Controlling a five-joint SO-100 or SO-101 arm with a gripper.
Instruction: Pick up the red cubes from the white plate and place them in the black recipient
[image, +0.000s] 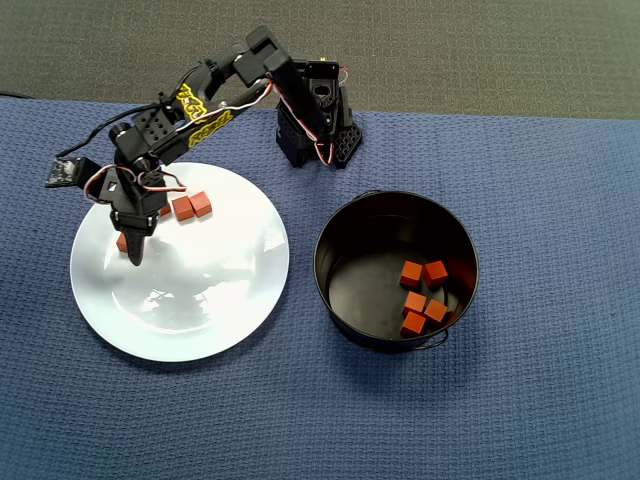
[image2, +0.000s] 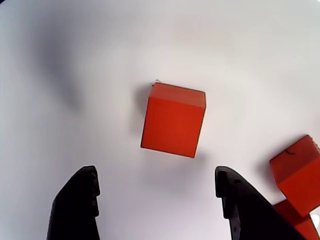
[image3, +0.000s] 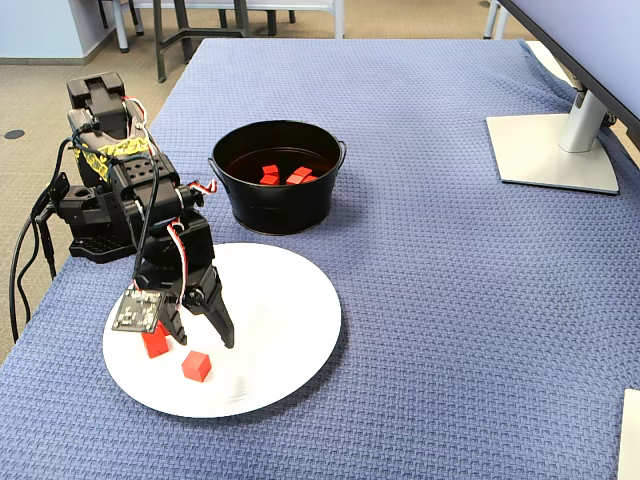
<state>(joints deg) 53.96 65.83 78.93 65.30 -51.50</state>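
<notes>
Parted fingers (image2: 80, 205) low over the white plate (image2: 100, 75), red cube (image2: 173, 120) ahead, slightly skewed, no long axis.

Five red cubes (image: 421, 296) in black recipient (image: 340, 235); others on white plate (image: 215, 300), one cube (image2: 173, 120) ahead of open gripper (image2: 157, 192).

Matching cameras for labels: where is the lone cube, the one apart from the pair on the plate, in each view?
Overhead view: lone cube near the plate's left edge, partly hidden by the jaws.
Wrist view: the cube sits mid-frame, just ahead of the open jaws.
Fixed view: the cube is low on the plate, just below the jaw tips.
Shared landmark: the white plate, under the cube in all three.
</notes>
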